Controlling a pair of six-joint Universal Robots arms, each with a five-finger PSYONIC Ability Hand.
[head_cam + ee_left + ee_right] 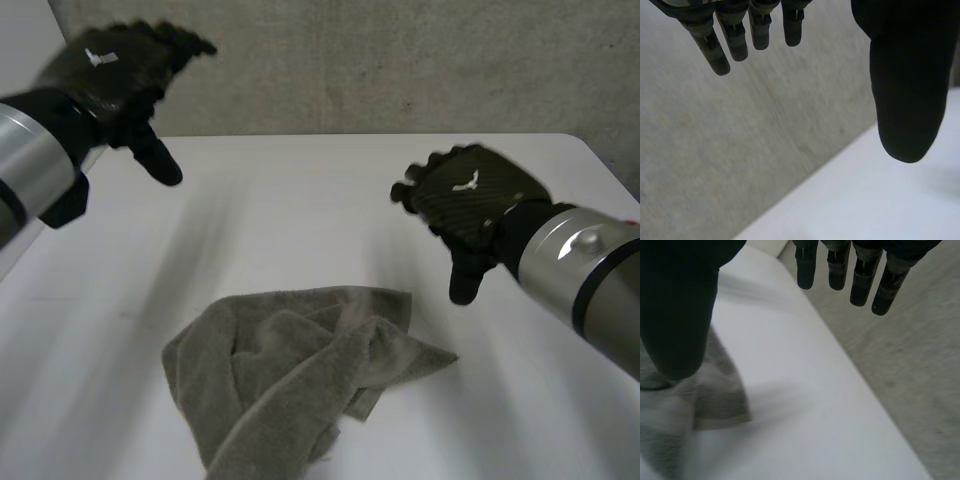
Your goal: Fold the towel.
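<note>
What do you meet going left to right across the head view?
left hand → crumpled towel → right hand

Black robot hand [470, 195], white emblem [464, 182], silver forearm [565, 262]

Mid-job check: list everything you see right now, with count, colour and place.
towel: one, grey-brown, crumpled on the table's near middle, untouched by either hand
table: one, white, beneath everything
background surface: one, mottled grey, beyond the table's far edge
left hand: one, black, open, raised over the table's far left corner
right hand: one, black, open, above the table beyond the towel's right side
arms: two, grey, entering from either side
</note>
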